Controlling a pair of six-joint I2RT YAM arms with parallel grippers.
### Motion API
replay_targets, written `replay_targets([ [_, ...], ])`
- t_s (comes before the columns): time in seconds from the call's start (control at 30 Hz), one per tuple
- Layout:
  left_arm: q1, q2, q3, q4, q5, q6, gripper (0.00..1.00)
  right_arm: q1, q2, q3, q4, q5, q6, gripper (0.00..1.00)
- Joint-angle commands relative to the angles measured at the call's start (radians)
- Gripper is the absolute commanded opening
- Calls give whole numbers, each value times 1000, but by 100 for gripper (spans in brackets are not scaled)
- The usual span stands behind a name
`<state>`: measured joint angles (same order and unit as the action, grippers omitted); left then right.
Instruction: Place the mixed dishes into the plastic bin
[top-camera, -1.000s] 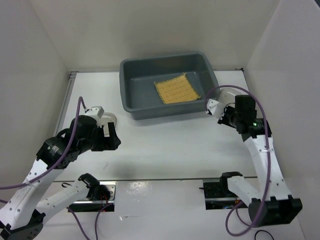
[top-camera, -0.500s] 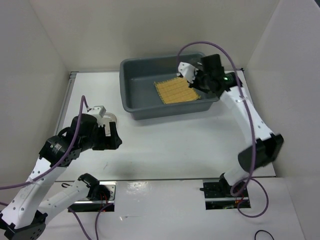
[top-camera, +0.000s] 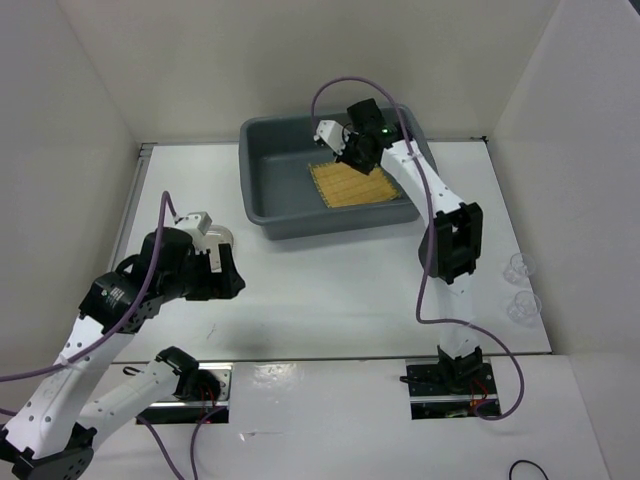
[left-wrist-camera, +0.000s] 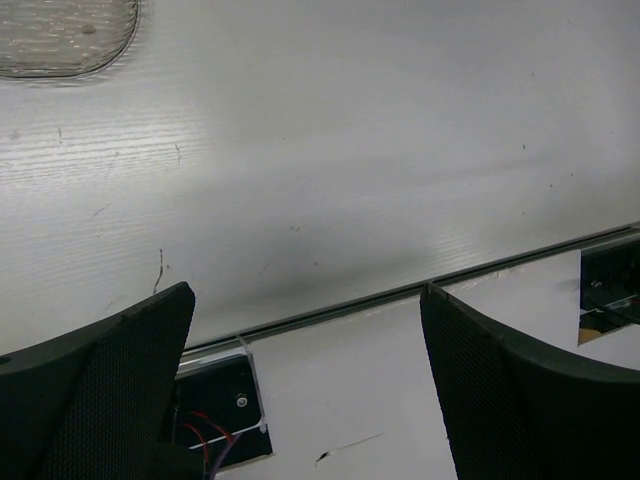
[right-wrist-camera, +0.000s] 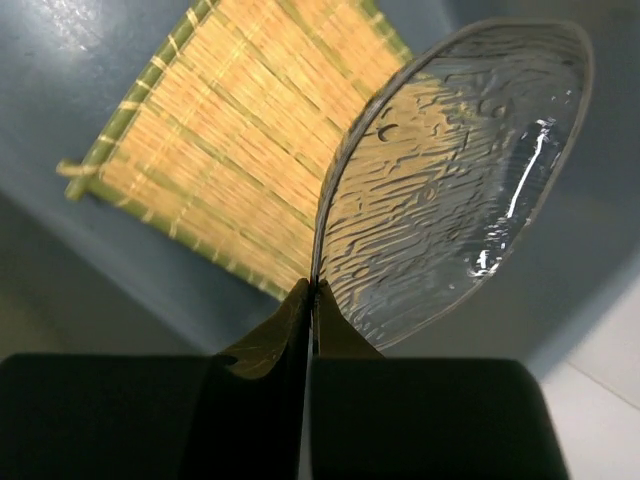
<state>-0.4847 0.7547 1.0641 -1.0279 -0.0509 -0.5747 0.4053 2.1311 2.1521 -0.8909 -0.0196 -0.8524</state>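
The dark grey plastic bin (top-camera: 268, 170) stands at the back of the table, with the yellow woven placemat (top-camera: 352, 182) flat on its floor. My right gripper (top-camera: 346, 152) hangs over the bin's middle. In the right wrist view it (right-wrist-camera: 312, 290) is shut on the rim of a glassy plate (right-wrist-camera: 460, 170), held on edge above the placemat (right-wrist-camera: 220, 160). My left gripper (top-camera: 226, 270) is open and empty over the bare table (left-wrist-camera: 320, 150), left of the bin. Another glassy dish (left-wrist-camera: 60, 35) lies beyond its fingers, partly hidden by the arm in the top view (top-camera: 224, 238).
Two small clear cups (top-camera: 520, 267) (top-camera: 521, 306) stand near the table's right edge. White walls close in the left, back and right. Arm mounts and cables sit along the near edge (top-camera: 440, 380).
My right arm has swung from the right of the bin to over its middle, carrying the plate. The left arm has hardly moved.
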Motion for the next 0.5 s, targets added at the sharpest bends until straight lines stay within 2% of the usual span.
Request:
replay_targets([
  [0.0,6,0,-9,23,14,24,100,23,76,61,-11,-8,16,0],
  [0.2,6,25,-9,32,23,24,100,23,194,98,-85,-49,16,3],
  [0.33,6,25,-9,32,23,24,100,23,179,-32,24,-37,16,4],
  [0.4,6,34,-9,32,23,24,100,23,164,-89,58,-13,16,11],
  [0.47,6,34,-9,32,23,24,100,23,136,-118,76,0,6,28],
])
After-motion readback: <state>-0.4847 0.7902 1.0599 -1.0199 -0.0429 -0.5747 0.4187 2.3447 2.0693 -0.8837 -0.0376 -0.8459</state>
